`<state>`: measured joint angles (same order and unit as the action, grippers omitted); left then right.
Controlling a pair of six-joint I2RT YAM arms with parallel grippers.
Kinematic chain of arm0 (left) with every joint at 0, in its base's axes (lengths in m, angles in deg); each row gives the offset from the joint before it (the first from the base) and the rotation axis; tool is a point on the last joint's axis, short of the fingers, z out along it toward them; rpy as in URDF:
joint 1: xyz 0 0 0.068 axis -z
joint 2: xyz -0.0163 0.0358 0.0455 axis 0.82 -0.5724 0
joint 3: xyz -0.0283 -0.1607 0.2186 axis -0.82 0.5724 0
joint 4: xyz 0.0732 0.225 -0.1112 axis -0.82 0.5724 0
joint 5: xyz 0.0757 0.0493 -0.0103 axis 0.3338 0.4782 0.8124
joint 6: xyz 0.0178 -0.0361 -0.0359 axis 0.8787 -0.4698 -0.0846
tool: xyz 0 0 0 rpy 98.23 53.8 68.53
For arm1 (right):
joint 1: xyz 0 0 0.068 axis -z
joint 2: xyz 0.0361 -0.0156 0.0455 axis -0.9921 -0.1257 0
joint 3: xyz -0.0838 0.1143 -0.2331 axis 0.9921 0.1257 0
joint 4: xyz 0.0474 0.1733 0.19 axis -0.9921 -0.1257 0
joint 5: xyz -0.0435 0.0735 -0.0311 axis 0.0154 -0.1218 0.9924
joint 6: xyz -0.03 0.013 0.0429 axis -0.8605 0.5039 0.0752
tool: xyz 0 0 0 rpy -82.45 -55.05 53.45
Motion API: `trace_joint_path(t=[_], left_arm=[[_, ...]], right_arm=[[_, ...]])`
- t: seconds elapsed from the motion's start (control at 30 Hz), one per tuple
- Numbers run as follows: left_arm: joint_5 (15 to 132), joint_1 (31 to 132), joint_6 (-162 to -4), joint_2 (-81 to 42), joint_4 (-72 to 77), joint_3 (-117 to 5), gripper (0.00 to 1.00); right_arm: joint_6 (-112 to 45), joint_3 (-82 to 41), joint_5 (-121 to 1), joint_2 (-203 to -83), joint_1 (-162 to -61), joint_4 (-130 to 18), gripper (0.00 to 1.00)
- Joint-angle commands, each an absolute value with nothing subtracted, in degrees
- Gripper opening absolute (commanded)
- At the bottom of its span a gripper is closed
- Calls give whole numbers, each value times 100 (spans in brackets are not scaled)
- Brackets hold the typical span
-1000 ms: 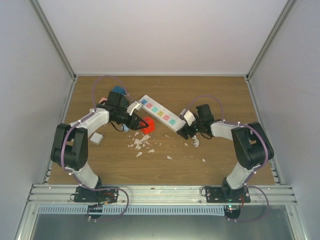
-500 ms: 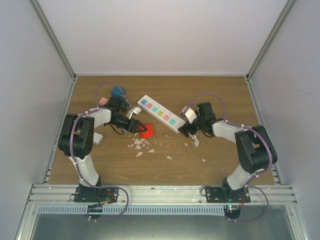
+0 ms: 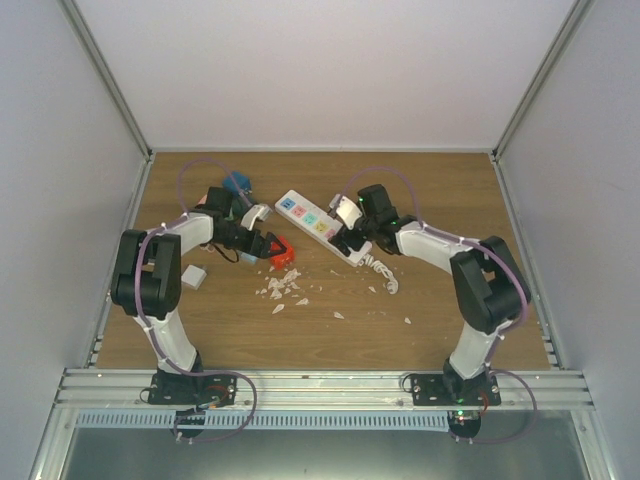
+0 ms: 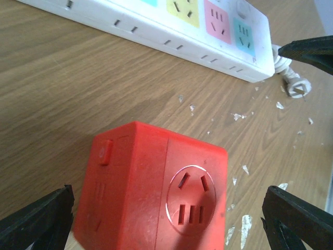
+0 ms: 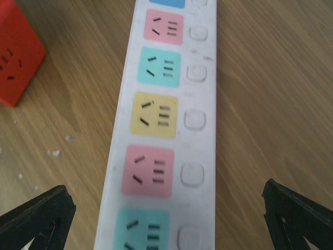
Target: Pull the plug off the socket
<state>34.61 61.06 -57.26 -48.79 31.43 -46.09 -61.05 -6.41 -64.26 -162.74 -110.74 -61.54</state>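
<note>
Where the left gripper [image 4: 166, 221] is seen, its two fingers are spread wide, one on each side of the red plug [image 4: 151, 192], and no touch can be made out. Nothing is held. The plug is a hard, smooth block that seems to rest on the wooden table [image 4: 78, 104], apart from the socket [image 3: 318, 225], so it looks to be pulled off already. It is likely light and could slip, so it would best be pinched on its two flat sides. Next comes the socket, a long white strip with colored faces, laid slanting in the middle of the table. It looks stiff and may slide if it is pushed. At its right end a curly white cord [image 3: 384, 272] is seen. Above the strip the right gripper [image 5: 166, 213] is held wide open, and nothing is grasped.
</note>
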Motion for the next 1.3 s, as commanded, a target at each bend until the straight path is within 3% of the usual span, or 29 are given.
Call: trace_joint_path(t=[0.0,0.33,0.7,0.93,1.27], left_arm=[[3947,6070,-5525,-4328,2989,-4779,99],[4824,6071,-5159,-3189,2933,-4809,99],[5174,6056,-5178,-2717,2689,-4732,99],[5444,6054,-5281,-2843,2512,-4813,99],[5668,6016,-5324,-2968,2592,-4956,99]], right_arm=[[-6075,-1266,-6025,-16803,-11320,-6409,100],[-5927,-2475,-6034,-18060,-11425,-7201,98],[-5530,-1595,-5906,-17546,-10606,-7314,60],[-5439,-494,-5803,-16713,-9632,-7214,61],[-4612,927,-6036,-15562,-8898,-6735,72]])
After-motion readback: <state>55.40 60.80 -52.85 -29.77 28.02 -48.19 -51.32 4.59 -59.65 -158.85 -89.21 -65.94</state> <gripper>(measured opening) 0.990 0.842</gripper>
